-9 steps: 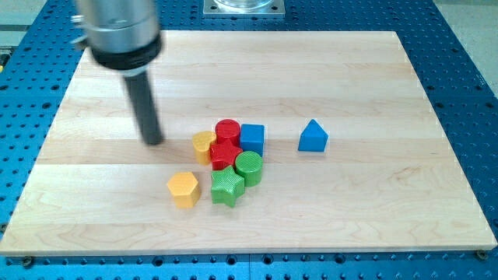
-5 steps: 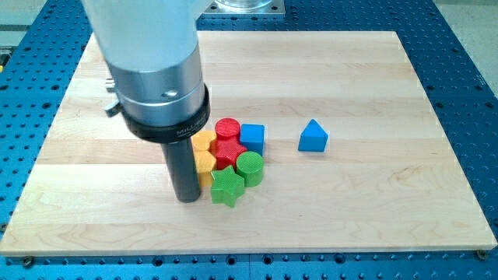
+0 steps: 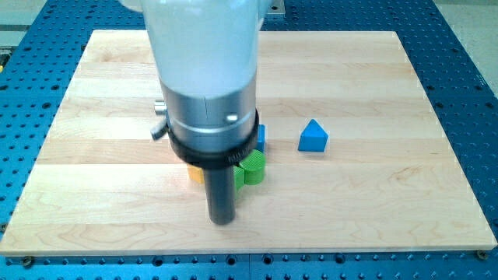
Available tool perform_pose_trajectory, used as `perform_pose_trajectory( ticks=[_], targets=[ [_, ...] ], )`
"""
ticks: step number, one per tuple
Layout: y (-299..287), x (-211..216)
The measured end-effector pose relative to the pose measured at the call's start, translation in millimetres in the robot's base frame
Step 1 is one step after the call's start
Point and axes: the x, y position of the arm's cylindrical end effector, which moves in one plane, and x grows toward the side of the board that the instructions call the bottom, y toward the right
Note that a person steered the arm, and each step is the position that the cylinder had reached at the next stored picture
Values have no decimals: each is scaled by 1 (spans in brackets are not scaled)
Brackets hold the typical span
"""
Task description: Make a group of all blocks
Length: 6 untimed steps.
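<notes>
My tip (image 3: 222, 220) rests on the wooden board (image 3: 373, 187) near the view's bottom, just below the cluster of blocks. The arm's body hides most of that cluster. Only a green cylinder (image 3: 252, 168), part of the green star, a sliver of a yellow block (image 3: 195, 174) and the edge of a blue cube (image 3: 261, 138) show around it. The red blocks are hidden. A blue triangular block (image 3: 313, 136) stands alone to the view's right of the cluster, apart from it.
The board lies on a blue perforated table (image 3: 467, 47). A metal mount (image 3: 274, 6) shows at the view's top edge.
The arm swept from the view's upper left down and to the right. The loose yellow block was pushed in against the cluster. My tip now sits below the cluster and the arm hides it.
</notes>
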Motion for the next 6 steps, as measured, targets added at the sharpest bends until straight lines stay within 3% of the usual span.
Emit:
perform_pose_trajectory(
  ticks=[1,2,3,4,6],
  targets=[
    [111,-23],
    [190,-102],
    [209,-130],
    [165,-147],
    [149,-110]
  ],
)
